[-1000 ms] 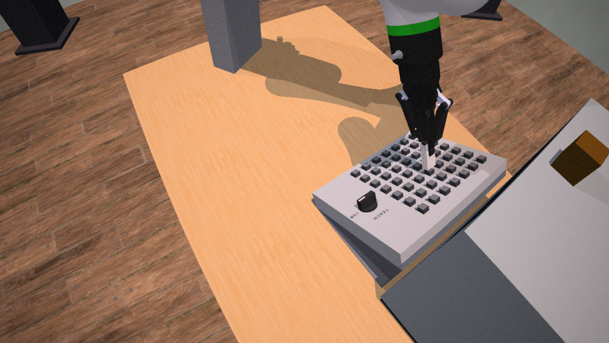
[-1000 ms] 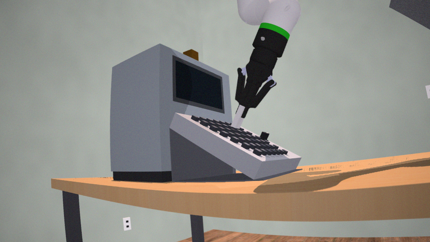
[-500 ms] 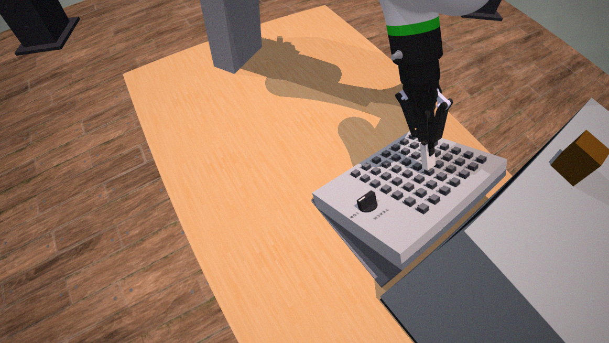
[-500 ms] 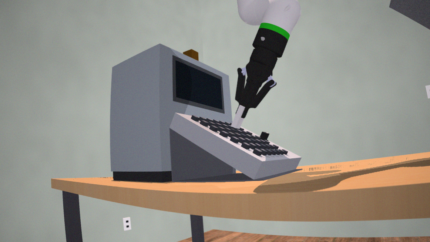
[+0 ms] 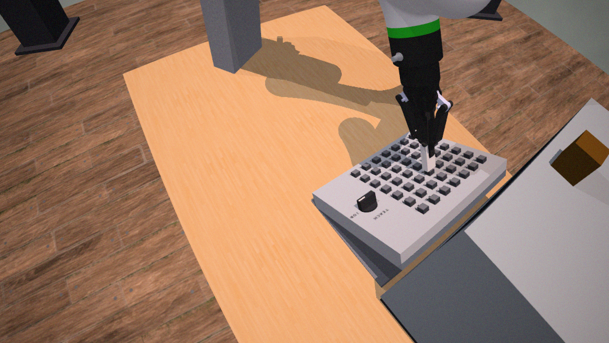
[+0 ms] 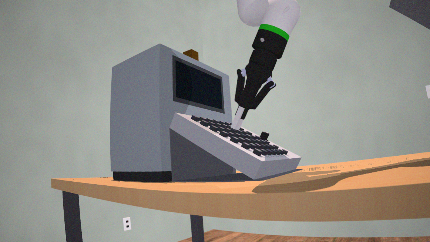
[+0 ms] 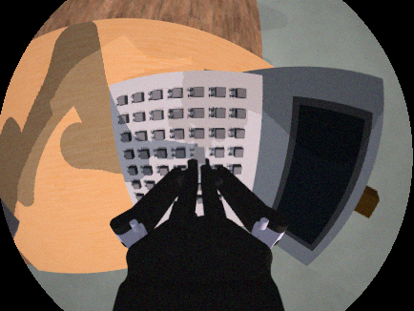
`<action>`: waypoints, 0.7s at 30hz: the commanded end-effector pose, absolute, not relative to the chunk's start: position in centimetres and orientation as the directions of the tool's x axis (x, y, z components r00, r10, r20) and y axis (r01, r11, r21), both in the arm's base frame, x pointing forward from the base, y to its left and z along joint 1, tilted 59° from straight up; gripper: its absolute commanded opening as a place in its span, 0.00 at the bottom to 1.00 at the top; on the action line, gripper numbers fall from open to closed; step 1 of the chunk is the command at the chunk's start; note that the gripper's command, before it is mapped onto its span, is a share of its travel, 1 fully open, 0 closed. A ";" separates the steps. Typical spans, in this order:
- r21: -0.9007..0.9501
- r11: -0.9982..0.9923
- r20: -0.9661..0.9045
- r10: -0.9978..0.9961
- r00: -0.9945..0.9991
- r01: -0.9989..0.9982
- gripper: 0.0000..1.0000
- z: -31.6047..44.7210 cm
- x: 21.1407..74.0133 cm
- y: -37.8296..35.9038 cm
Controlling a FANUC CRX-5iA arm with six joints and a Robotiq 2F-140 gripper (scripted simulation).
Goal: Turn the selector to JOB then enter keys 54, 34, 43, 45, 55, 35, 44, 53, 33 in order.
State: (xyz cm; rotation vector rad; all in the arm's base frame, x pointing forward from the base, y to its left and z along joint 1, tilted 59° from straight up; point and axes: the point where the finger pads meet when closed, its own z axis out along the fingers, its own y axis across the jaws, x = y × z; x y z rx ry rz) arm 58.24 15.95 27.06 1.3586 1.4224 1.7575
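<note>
The grey keypad panel (image 5: 430, 232) (image 6: 210, 144) (image 7: 250, 114) slopes down from the machine's front and carries a grid of dark square keys, none of them lit. The black selector knob (image 5: 367, 201) (image 6: 264, 135) sits at the panel's near end, above the printed words JOB and TEACH. I cannot tell which word it points to. My gripper (image 5: 428, 152) (image 6: 243, 113) (image 7: 199, 155) is shut. A white pin (image 5: 427, 161) (image 6: 237, 121) sticks out from between its fingertips. The pin's tip rests on a key near the middle of the grid. The key names are too small to read.
The machine's grey body with its dark screen (image 6: 198, 87) (image 7: 324, 171) rises right behind the keypad. A brown block (image 5: 581, 155) (image 6: 190, 54) (image 7: 368, 201) sits on top of the body. A grey post (image 5: 232, 29) hangs above the far end of the wooden table (image 5: 238, 170).
</note>
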 end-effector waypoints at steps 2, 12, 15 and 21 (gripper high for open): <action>0.923 -0.330 0.383 0.843 -0.378 0.199 0.00 27.1 58.5 16.0; 0.923 -0.330 0.383 0.843 -0.378 0.199 0.00 27.0 58.9 16.2; 0.923 -0.330 0.383 0.843 -0.378 0.199 0.00 27.0 59.0 16.3; 0.923 -0.330 0.383 0.843 -0.378 0.199 0.00 27.0 59.2 16.4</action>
